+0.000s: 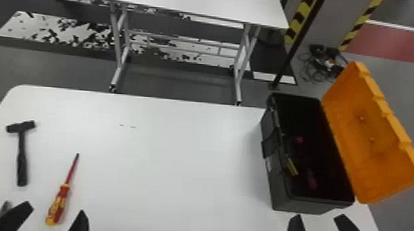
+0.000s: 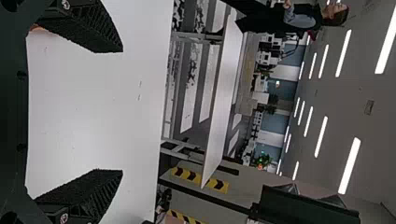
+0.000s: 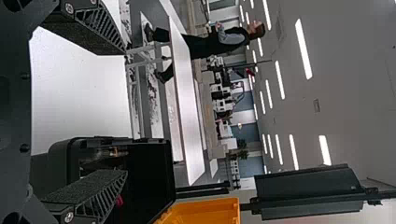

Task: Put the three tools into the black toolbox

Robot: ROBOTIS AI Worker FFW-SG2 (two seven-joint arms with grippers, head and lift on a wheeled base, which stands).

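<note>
A black hammer [image 1: 21, 154] lies at the table's left. Right of it is a red-and-yellow screwdriver [image 1: 62, 195], its tip pointing away. A small grey piece [image 1: 5, 207], too covered to identify, shows behind a finger of my left gripper [image 1: 55, 208]. That gripper is open, its fingers on either side of the screwdriver's handle in the head view. The left gripper [image 2: 122, 111] holds nothing. My right gripper [image 1: 318, 216], open and unloaded, is at the near end of the black toolbox [image 1: 274, 181]. In its wrist view, the right gripper [image 3: 125, 113] has one finger overlapping the toolbox [image 3: 149, 177].
The toolbox's orange lid [image 1: 367, 132] stands open to the right. Inside the box are a yellow piece [image 1: 292, 167] and some reddish pieces [image 1: 311, 181]. The white table [image 1: 166, 169] carries everything. Beyond it stands a second white table [image 1: 188, 1].
</note>
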